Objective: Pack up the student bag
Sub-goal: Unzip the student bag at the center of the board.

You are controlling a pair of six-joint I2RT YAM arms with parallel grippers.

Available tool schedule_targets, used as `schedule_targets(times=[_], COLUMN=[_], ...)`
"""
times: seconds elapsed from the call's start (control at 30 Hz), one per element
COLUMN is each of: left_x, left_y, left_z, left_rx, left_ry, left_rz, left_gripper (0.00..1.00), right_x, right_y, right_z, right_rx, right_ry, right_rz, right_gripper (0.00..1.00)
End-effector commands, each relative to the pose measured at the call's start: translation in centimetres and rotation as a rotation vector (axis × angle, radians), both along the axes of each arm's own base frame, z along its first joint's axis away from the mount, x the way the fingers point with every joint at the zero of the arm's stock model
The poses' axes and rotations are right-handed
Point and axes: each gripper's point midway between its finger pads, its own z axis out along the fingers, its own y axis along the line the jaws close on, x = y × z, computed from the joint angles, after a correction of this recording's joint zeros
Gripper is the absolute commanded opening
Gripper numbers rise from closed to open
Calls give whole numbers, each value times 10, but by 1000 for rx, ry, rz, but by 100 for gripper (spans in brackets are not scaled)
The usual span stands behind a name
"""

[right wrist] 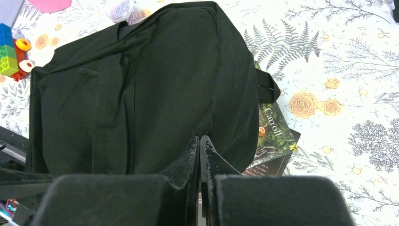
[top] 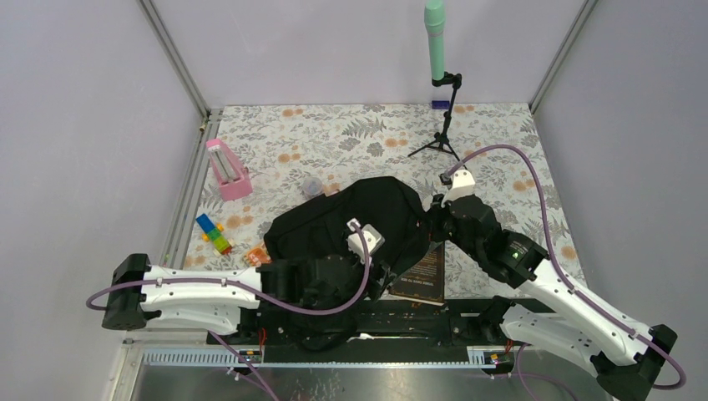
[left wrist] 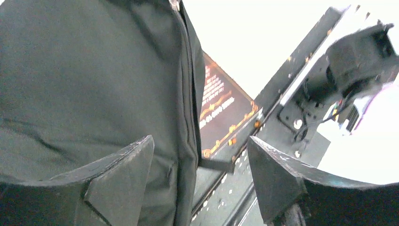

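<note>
The student bag (top: 351, 219) is a large black backpack lying in the middle of the table. My right gripper (right wrist: 200, 137) is shut, pinching a fold of the bag's fabric (right wrist: 141, 84) at its right side (top: 430, 215). My left gripper (left wrist: 200, 141) is open at the bag's near right edge, with the bag's seam (left wrist: 188, 155) between its fingers and no grip on it. A green book (right wrist: 275, 129) on top of a dark book (right wrist: 275, 165) sticks out from under the bag's right side (top: 424, 276). The dark book's cover also shows in the left wrist view (left wrist: 221, 108).
A pink holder (top: 227, 170) stands at the back left. Toy blocks (top: 214, 234) and an orange piece (top: 257, 256) lie left of the bag. A small jar (top: 312, 185) sits behind it. A tripod with a green cylinder (top: 441, 125) stands at the back.
</note>
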Motion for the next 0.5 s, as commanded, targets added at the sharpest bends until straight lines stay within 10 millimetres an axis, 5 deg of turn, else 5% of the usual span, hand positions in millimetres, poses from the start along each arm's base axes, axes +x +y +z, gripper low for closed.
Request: schedule_targets(times=[0.0, 0.2, 0.47], left_x=[21, 50, 61], left_y=[-25, -55, -80], left_z=[43, 45, 37], left_rx=[-120, -143, -99], left_ry=[-8, 44, 36], left_rz=[32, 27, -5], left_gripper=[78, 80, 78], right_x=[3, 1, -4], right_y=[9, 15, 11], right_z=[10, 12, 12], right_rx=[57, 80, 91], right_ry=[-35, -28, -39], right_rz=[28, 51, 60], right_gripper=[0, 0, 0])
